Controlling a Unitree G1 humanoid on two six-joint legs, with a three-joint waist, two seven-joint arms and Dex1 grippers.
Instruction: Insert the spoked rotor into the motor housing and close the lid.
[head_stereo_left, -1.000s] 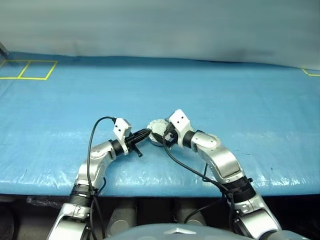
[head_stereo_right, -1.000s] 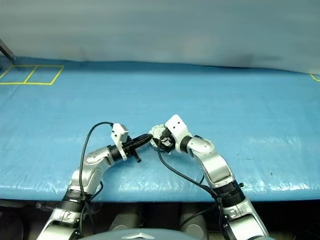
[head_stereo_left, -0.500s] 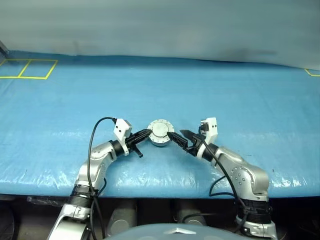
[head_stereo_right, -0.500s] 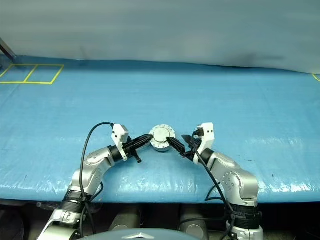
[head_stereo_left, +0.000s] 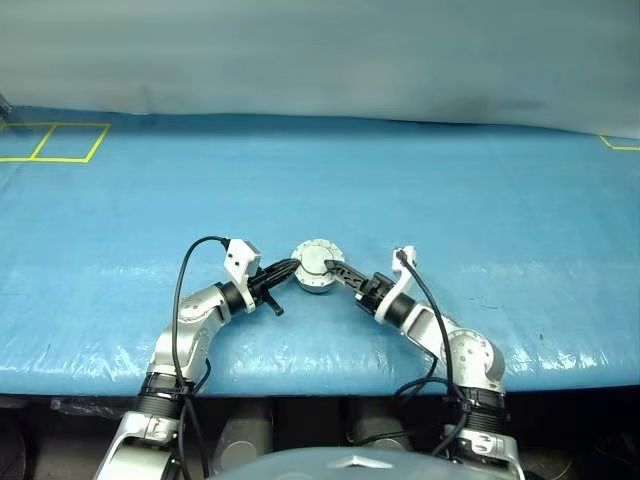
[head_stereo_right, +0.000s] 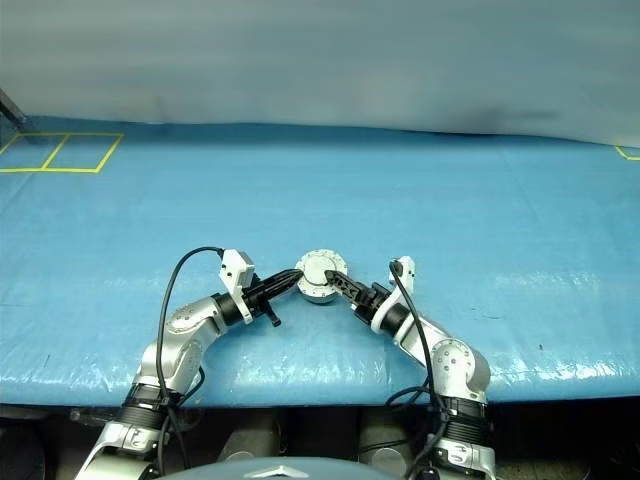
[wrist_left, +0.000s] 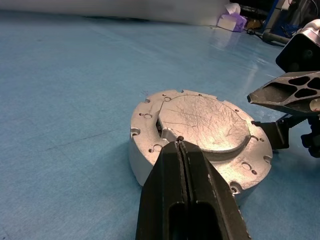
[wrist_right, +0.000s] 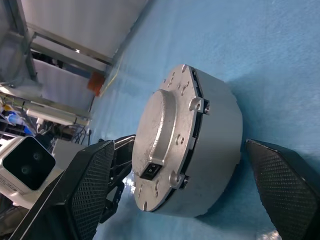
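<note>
From the head cameras: the motor housing (head_stereo_left: 316, 267) sits on the blue-covered desk (head_stereo_left: 480, 200), near its front edge, with the lid (head_stereo_left: 317, 262) already on top, plain grey face up. The left pincer (head_stereo_left: 288, 267) comes in from the left side, its two black fingers pressed together, tips right at the housing's left edge. The right pincer (head_stereo_left: 338, 270) reaches in from the other side, tips at the housing's right edge. Yellow tape lines (head_stereo_left: 55, 142) mark out boxes at the far left corner of the desk, well apart from the action. A black cable (head_stereo_left: 185, 290) loops over the left arm.

Now the left wrist view: the left pincer (wrist_left: 181, 145) rises with no gap at all between its fingers, the tip touching the lid (wrist_left: 205, 122) at its near edge. The lid's raised round centre is scratched and shiny, with a small dark notch at one side, and the flange around it carries a ring of small screw holes. The housing (wrist_left: 142, 162) below is a low grey drum resting flat on the blue cover. The right pincer (wrist_left: 287, 100) stands just beside the far side of the housing, one finger with honeycomb cut-outs showing.

Over to the right wrist view: the right pincer (wrist_right: 190, 180) is spread wide apart, one textured finger on either side of the housing (wrist_right: 212, 150), clamped on nothing; whether either finger touches the metal I cannot tell. The lid (wrist_right: 160, 145) shows its top face, and the left pincer (wrist_right: 117, 165) sits against it. A seam runs between lid and housing. The spoked rotor can't be made out with the lid on.
</note>
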